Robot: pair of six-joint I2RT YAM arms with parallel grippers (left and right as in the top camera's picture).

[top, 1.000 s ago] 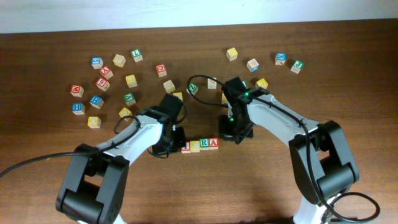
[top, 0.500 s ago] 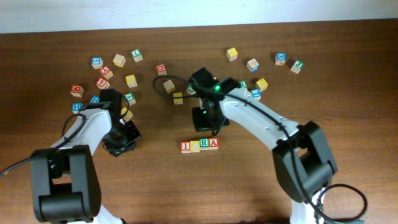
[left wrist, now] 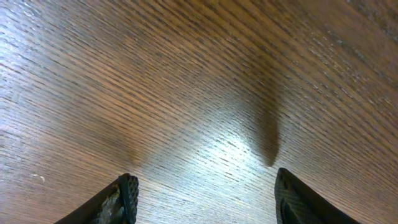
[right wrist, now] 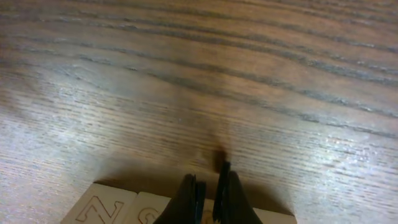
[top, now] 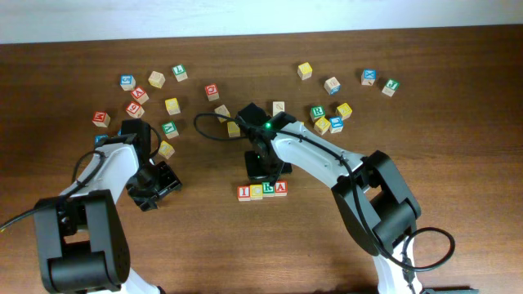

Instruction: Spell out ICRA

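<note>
Four wooden cubes stand in a touching row on the table: red I (top: 243, 193), yellow C (top: 256, 192), green R (top: 269, 190) and red A (top: 281, 188). My right gripper (top: 265, 171) hovers just behind the row's middle, shut and holding nothing. In the right wrist view its fingertips (right wrist: 208, 199) are pressed together right above the cubes' pale side faces (right wrist: 99, 208). My left gripper (top: 158, 186) sits well left of the row. It is open, and in the left wrist view only bare wood lies between its fingers (left wrist: 127, 193).
Several loose letter cubes lie scattered at the back left (top: 135, 109) and back right (top: 331, 122), with a few behind the right arm (top: 222, 113). The wooden table (top: 458, 163) runs to its far edge at the top.
My left gripper pulled away from the row toward the left and opened. My right gripper swung left and came down close behind the row, staying shut.
</note>
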